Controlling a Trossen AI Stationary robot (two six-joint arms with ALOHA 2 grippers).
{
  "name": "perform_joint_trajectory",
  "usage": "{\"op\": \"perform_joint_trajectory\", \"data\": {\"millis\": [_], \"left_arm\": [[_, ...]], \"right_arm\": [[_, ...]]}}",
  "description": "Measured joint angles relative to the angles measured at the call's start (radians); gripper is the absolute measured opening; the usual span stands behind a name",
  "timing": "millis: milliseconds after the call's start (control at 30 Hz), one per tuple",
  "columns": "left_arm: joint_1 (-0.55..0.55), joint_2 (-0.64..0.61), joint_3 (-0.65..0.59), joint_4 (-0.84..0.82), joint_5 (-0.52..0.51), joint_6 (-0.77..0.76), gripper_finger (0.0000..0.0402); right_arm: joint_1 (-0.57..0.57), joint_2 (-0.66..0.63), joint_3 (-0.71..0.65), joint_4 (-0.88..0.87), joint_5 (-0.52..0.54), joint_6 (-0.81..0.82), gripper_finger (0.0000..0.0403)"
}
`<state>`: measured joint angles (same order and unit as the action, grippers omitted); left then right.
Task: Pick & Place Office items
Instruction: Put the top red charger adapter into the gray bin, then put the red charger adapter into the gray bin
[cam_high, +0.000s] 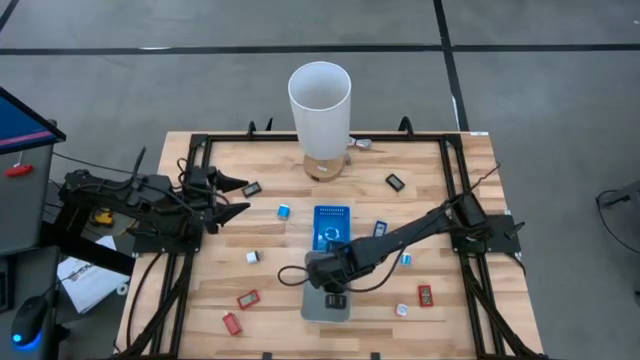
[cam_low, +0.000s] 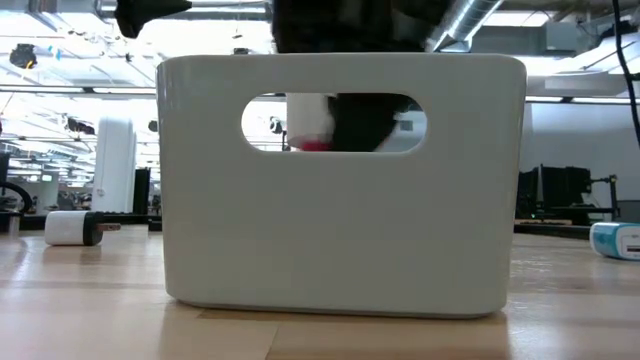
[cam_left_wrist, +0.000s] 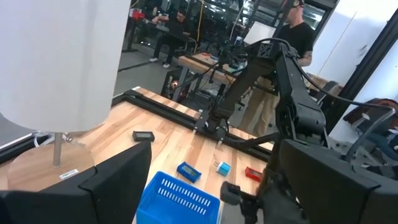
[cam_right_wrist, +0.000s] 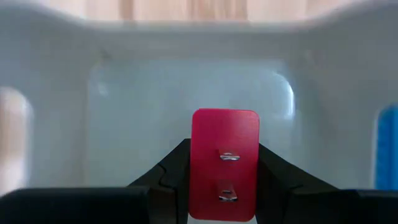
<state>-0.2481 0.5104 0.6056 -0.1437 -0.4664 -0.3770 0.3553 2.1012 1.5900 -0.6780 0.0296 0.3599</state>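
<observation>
- High view: a wooden table on a grey floor is seen, with office items scattered over it. The right gripper is lowered into the pale grey tray; the left gripper is held spread near the table's left edge.
- Low view: the grey tray's handle slot reveals a red piece.
- Right wrist view: a red block is pinched between the fingers, inside the tray.
- Left wrist view: the blue tray is seen beside the white cylinder.

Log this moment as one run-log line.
right gripper: shut on red block, over grey tray | left gripper: open, waiting at table's left
</observation>
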Motion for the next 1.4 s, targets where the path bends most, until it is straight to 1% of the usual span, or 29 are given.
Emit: {"op": "perform_joint_trajectory", "data": {"millis": [33,100,167,333,500,733,833,1000,1100,1233,1400], "left_arm": [[0.000,0.000,0.000,-0.003,0.000,-0.001,0.0351],[0.000,0.006,0.000,-0.008,0.000,-0.008,0.0351],[0.000,0.008,0.000,-0.013,0.000,-0.013,0.0351],[0.000,0.016,0.000,-0.016,0.004,-0.019,0.0351],[0.000,0.020,0.000,-0.015,0.005,-0.018,0.0351],[0.000,0.020,0.000,-0.015,0.007,-0.019,0.0351],[0.000,0.020,0.000,-0.015,0.009,-0.019,0.0351],[0.000,0.020,0.000,-0.014,0.010,-0.020,0.0351],[0.000,0.020,0.000,-0.014,0.010,-0.016,0.0351],[0.000,0.020,0.000,-0.014,0.009,0.003,0.0351],[-0.001,0.020,0.000,-0.014,0.008,0.011,0.0351]], "right_arm": [[0.001,0.012,0.003,0.023,0.001,0.005,0.0110],[0.006,0.018,0.000,-0.007,0.008,0.006,0.0110],[0.011,0.016,0.003,0.016,0.007,0.007,0.0110],[0.010,0.015,0.001,-0.010,0.003,0.017,0.0110],[0.009,0.014,0.001,-0.022,0.023,0.025,0.0125],[-0.013,0.014,0.001,-0.015,0.027,0.026,0.0116],[-0.022,0.014,0.001,-0.011,0.027,0.027,0.0131],[-0.025,0.014,0.001,-0.006,0.048,0.045,0.0179],[-0.024,0.014,0.001,0.003,0.049,0.045,0.0199],[-0.023,0.014,0.002,0.002,0.050,0.049,0.0211],[-0.023,0.014,0.002,0.002,0.055,0.060,0.0213]]}}
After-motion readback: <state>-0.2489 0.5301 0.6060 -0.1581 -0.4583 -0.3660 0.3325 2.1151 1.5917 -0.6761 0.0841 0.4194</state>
